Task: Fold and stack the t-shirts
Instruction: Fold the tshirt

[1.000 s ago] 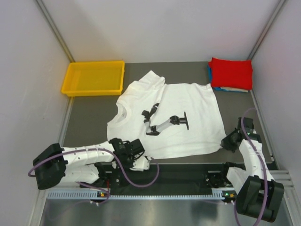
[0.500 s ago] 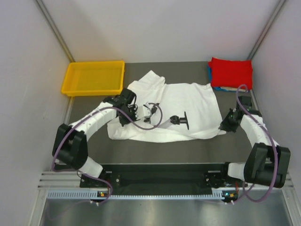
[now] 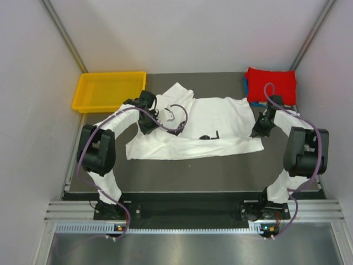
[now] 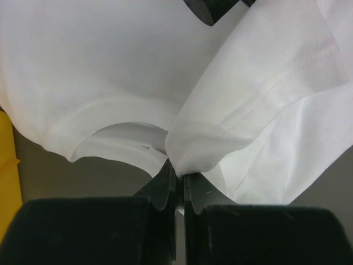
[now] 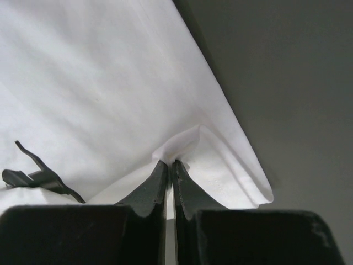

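Note:
The white t-shirt (image 3: 209, 124) with a black print lies in the middle of the table, its near half folded back over the far half. My left gripper (image 3: 148, 126) is shut on the shirt's left corner, near the collar; the pinched cloth (image 4: 193, 149) shows in the left wrist view above the shut gripper (image 4: 177, 175). My right gripper (image 3: 258, 130) is shut on the shirt's right corner; in the right wrist view the gripper (image 5: 169, 164) pinches a fold of white cloth (image 5: 220, 160). A folded red t-shirt (image 3: 271, 85) tops a stack at the back right, with blue and cream edges (image 3: 263, 104) under it.
A yellow plastic tray (image 3: 110, 91) stands at the back left, close to my left arm. Grey walls close in both sides and the back. The dark table surface (image 3: 209, 174) lies between the shirt and the arm bases.
Both grippers have carried the shirt's near corners away from me toward the far edge, folding the near half over. The shirt now covers about three quarters of the depth it did.

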Controlling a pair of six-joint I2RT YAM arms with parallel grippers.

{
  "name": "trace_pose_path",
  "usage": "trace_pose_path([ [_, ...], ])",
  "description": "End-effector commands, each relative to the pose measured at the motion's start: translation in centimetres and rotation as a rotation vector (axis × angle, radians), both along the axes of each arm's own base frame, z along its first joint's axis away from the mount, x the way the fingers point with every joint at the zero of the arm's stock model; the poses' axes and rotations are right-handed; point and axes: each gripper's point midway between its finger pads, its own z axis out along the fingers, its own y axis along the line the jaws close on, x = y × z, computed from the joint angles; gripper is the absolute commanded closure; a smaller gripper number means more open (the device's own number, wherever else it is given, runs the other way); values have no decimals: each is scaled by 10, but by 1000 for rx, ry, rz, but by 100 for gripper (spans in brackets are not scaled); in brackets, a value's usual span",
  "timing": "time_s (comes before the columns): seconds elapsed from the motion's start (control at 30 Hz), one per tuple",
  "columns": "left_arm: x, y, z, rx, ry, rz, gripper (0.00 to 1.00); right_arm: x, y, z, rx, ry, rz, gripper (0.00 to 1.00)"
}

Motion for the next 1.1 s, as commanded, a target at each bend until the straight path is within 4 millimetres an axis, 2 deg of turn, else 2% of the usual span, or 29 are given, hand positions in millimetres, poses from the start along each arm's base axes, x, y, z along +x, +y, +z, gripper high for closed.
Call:
trace_pose_path([
  [0.0, 19, -1, 2, -38, -37, 60, 100, 38, -6, 17, -63, -86, 27, 97],
  [0.07, 24, 1, 1, -33, -47, 90, 100, 47, -12, 20, -89, -92, 8, 96],
  [0.1, 26, 5, -2, -18, -43, 121, 100, 49, -15, 22, -104, -90, -5, 87],
  [0.13, 27, 6, -4, -16, -43, 139, 99, 52, -14, 21, -99, -92, -5, 83],
  [0.17, 29, 8, -5, -16, -51, 158, 89, 58, -14, 26, -95, -105, -8, 66],
  [0.2, 31, 10, -6, -14, -53, 206, 69, 61, -14, 29, -97, -105, -10, 54],
  [0.23, 35, 12, -5, -12, -66, 244, 46, 62, -19, 30, -108, -102, -21, 45],
  [0.27, 43, 17, 2, -10, -90, 292, 10, 65, -31, 40, -161, -115, -58, 38],
  [0.3, 46, 23, 10, -28, -94, 380, 5, 60, -40, 44, -185, -106, -82, 36],
  [0.33, 55, 39, 34, -85, -119, 476, 1, 52, -54, 59, -216, -135, -127, 32],
  [0.37, 61, 50, 39, -114, -124, 503, 1, 45, -59, 65, -221, -148, -149, 32],
  [0.4, 58, 61, 56, -161, -130, 562, 1, 37, -64, 72, -221, -168, -172, 30],
  [0.43, 53, 68, 61, -212, -108, 582, 1, 16, -67, 78, -218, -188, -195, 29],
  [0.47, 46, 91, 61, -225, -93, 637, 1, 7, -65, 79, -209, -198, -200, 28],
  [0.5, 37, 97, 67, -232, -100, 621, 1, -3, -63, 77, -202, -194, -203, 28],
  [0.53, 14, 97, 45, -213, -38, 606, 1, -21, -57, 67, -187, -173, -200, 28],
  [0.57, 3, 107, 37, -201, -30, 607, 1, -27, -47, 61, -137, -167, -191, 29],
  [0.6, -8, 106, 38, -189, -49, 519, 13, -30, -39, 54, -98, -168, -182, 30],
  [0.63, -34, 101, 17, -188, 17, 465, 22, -36, -35, 46, -78, -150, -181, 30],
  [0.67, -44, 89, 20, -231, 16, 394, 33, -42, -32, 32, -62, -129, -191, 32],
  [0.7, -52, 88, 15, -216, 9, 322, 37, -43, -30, 26, -55, -124, -194, 32],
  [0.73, -71, 80, 1, -201, 42, 267, 35, -45, -29, 18, -48, -106, -198, 33],
  [0.77, -68, 76, 7, -191, -30, 199, 29, -43, -28, 11, -41, -110, -205, 34],
  [0.83, -81, 70, -4, -190, -57, 113, 11, -43, -22, -3, -11, -90, -206, 36],
  [0.93, -85, 67, -19, -186, -33, 82, 10, -43, -18, -17, 7, -56, -197, 42],
  [0.97, -74, 65, -22, -181, -78, 71, 9, -41, -18, -20, 8, -57, -200, 45],
  [1.03, -74, 67, -34, -142, -90, 68, 9, -43, -19, -23, 0, -53, -210, 48],
  [1.07, -74, 62, -41, -131, -86, 62, 9, -42, -21, -23, -9, -56, -220, 55],
])
